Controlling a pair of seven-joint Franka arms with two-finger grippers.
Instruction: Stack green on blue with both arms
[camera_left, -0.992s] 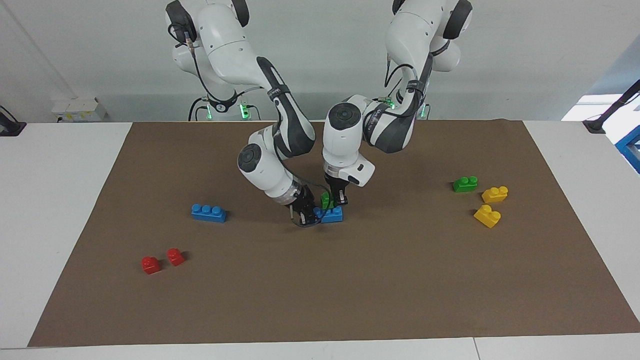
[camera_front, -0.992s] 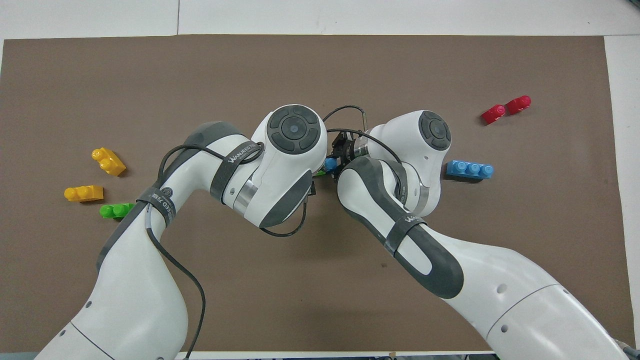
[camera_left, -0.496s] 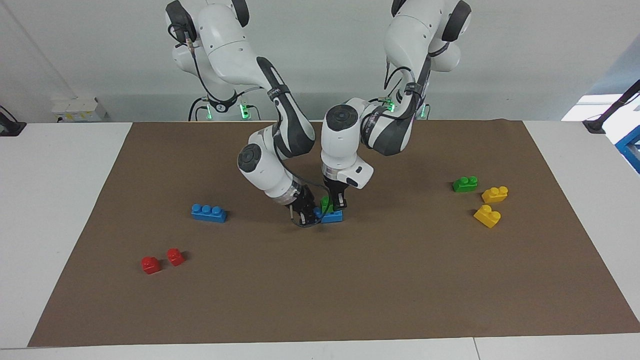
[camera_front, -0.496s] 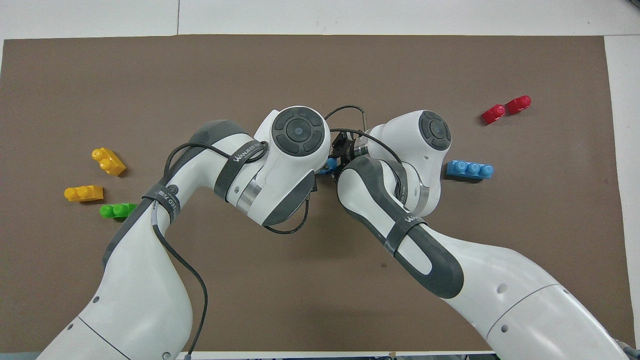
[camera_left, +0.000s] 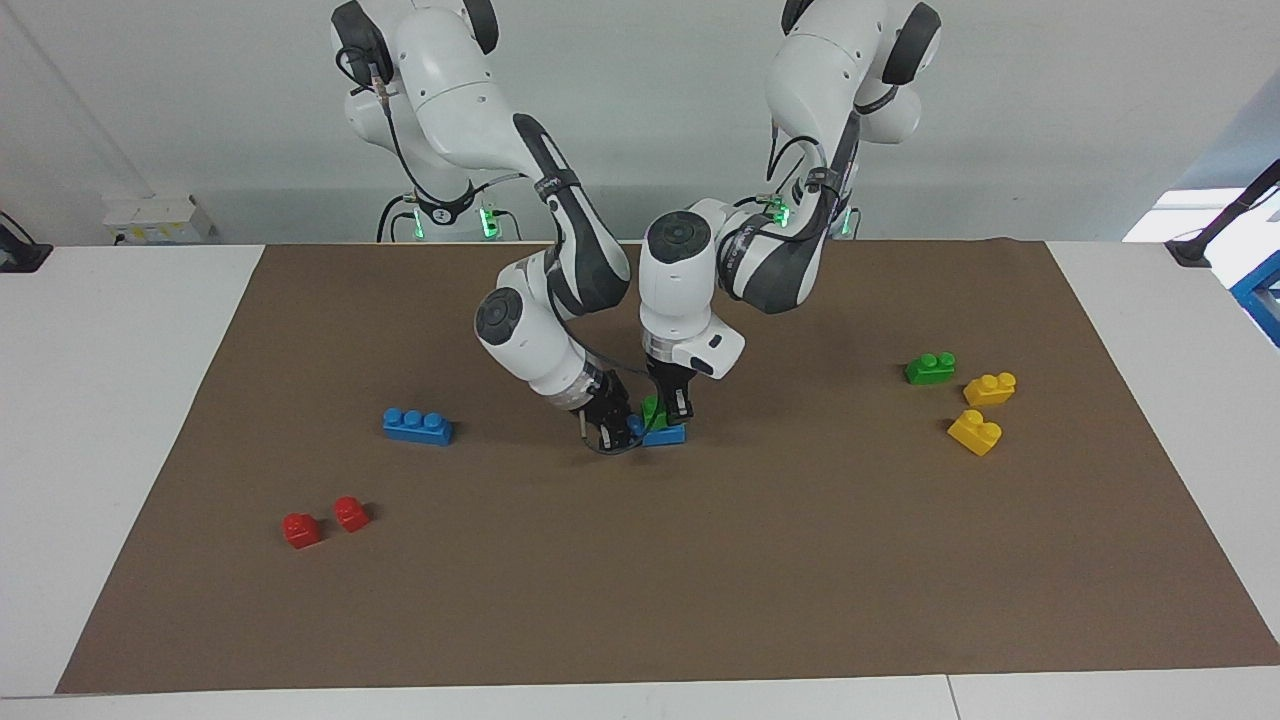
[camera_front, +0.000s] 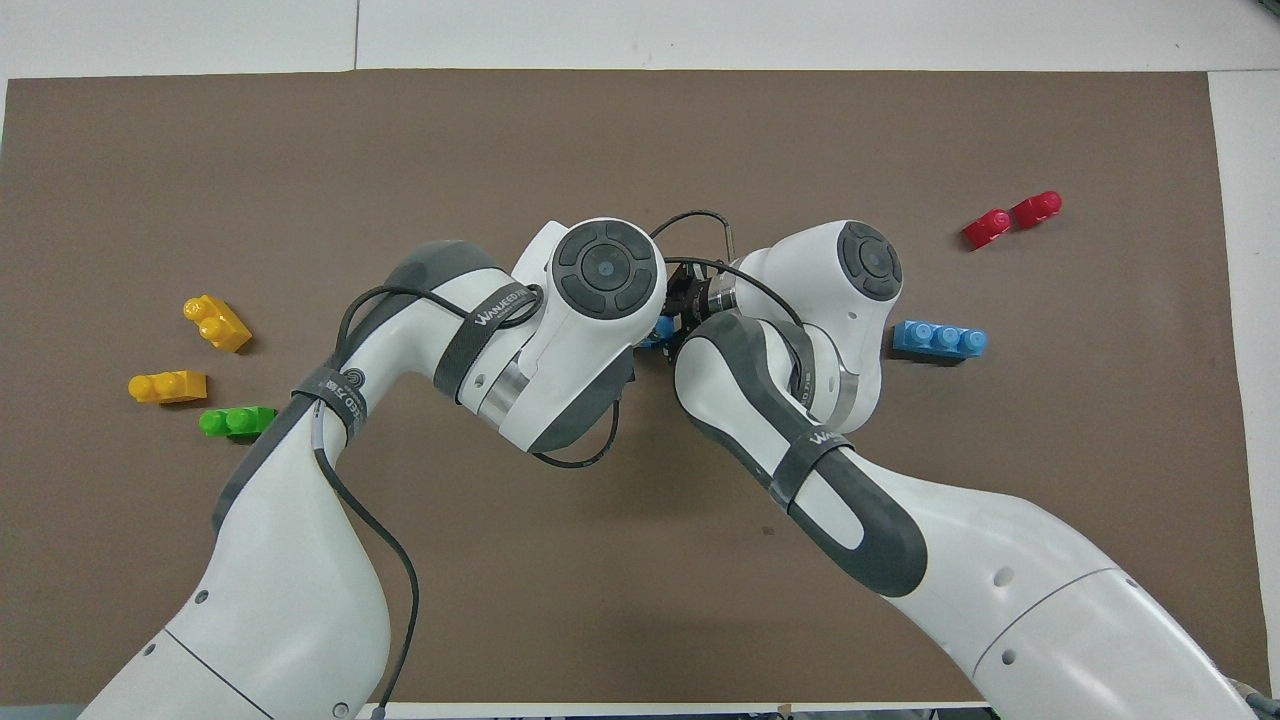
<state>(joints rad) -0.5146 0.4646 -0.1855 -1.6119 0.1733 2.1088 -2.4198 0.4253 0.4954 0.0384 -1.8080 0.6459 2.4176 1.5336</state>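
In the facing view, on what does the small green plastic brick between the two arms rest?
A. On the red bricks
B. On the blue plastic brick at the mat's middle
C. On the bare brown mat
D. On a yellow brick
B: the small green plastic brick sits on top of the blue plastic brick at the mat's middle.

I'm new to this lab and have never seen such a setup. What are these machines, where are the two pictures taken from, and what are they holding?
Two white robot arms work at a table with a brown mat. One picture faces them from across the table; the other looks down from above their end. Mid-mat, the left gripper is shut on a green brick, set on a blue brick that the right gripper is shut on. Lying loose: another blue brick and two red bricks toward the right arm's end, another green brick and two yellow bricks toward the left arm's.
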